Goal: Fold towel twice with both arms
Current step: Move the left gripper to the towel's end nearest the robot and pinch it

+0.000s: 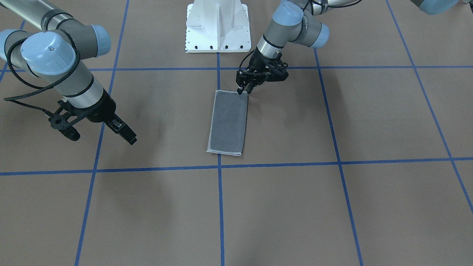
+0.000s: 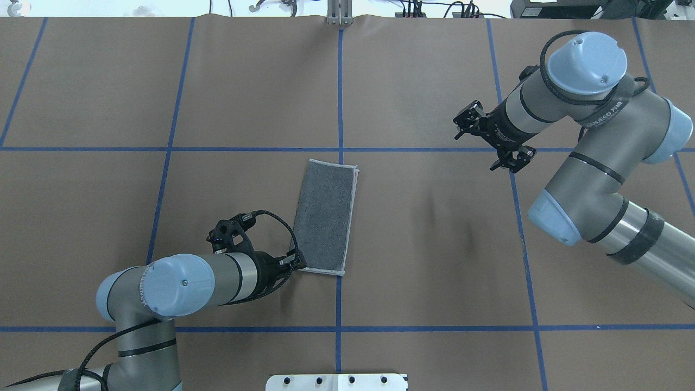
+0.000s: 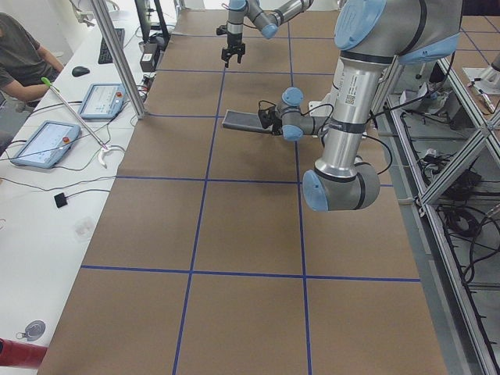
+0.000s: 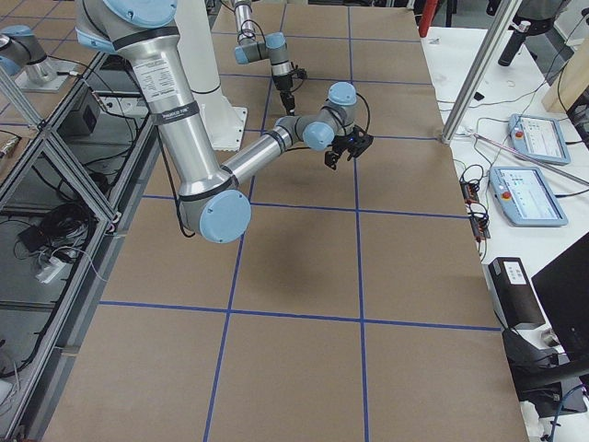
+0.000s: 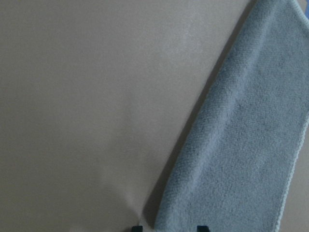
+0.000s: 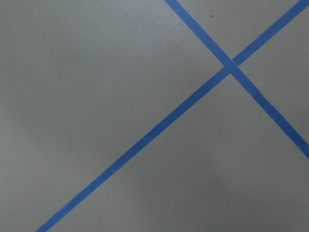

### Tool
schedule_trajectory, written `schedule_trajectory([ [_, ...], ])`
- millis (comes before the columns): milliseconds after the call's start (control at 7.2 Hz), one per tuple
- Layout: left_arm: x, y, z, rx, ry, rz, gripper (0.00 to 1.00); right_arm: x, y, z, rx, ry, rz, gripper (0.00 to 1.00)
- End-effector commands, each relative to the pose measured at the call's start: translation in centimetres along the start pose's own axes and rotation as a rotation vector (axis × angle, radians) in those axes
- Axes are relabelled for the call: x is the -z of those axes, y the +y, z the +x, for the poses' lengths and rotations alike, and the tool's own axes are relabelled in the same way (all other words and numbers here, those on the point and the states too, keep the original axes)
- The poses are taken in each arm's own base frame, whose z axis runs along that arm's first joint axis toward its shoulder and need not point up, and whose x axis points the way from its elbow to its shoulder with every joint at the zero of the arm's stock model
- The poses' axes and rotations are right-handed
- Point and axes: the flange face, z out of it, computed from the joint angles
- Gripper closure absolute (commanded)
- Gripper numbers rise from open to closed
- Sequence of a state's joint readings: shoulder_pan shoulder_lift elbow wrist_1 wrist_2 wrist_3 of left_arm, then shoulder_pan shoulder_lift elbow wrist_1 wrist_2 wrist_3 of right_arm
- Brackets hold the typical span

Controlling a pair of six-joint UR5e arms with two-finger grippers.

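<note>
– Left gripper (image 1: pixel 244 91) is down low at the towel (image 2: pixel 324 217), fingers parted. On the wrist camera the cloth's near corner sits right between the two black tips!
– Parted, then, not pinching. What about the cloth itself?
– It's a long, narrow rectangle lying flat, dark grey face up, with a nubby terry pile. A pale stitched border runs along both short ends and along the long side toward the robot's right. The long side toward its left is a soft, rounded fold.
– So that corner is on the fold side, at the end nearest the robot.
– Correct. The towel sits mid-table (image 2: pixel 434 81) on a matte brown covering, lying across the centre blue tape line (image 2: pixel 340 98). Its far end is just short of a crosswise line.
– And the other arm?
– Right gripper (image 1: pixel 104 138) hangs above the table, well apart from the towel, jaws spread wide. Its wrist camera sees brown surface and a cross of blue tape.
– Room to move?
– A broad stretch of brown surface lies between the right gripper and the stitched long edge, and more beyond the towel's far end. The white pedestal base (image 1: pixel 218 26) stands back from the near end, apart from the cloth. Both arms are smooth silver-grey tubes with light blue caps, and black braided cable loops at each wrist.
</note>
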State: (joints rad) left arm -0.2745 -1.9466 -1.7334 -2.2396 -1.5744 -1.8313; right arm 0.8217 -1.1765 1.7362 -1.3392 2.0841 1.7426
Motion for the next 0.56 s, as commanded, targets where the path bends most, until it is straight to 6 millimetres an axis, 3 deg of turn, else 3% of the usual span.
schedule_trajectory([
  [0,-0.06,-0.04,-0.05,-0.001,-0.001,0.002,0.54,-0.13,-0.06,0.1,-0.001,0.002,0.004,0.0],
  [278,-0.04,-0.15,-0.02,-0.001,0.0,0.005,0.63,-0.13,-0.09,0.09,-0.001,0.002,0.007,0.0],
  [417,-0.04,-0.26,-0.1,0.0,-0.001,0.007,0.63,-0.13,-0.09,0.09,-0.001,0.002,0.007,0.0],
])
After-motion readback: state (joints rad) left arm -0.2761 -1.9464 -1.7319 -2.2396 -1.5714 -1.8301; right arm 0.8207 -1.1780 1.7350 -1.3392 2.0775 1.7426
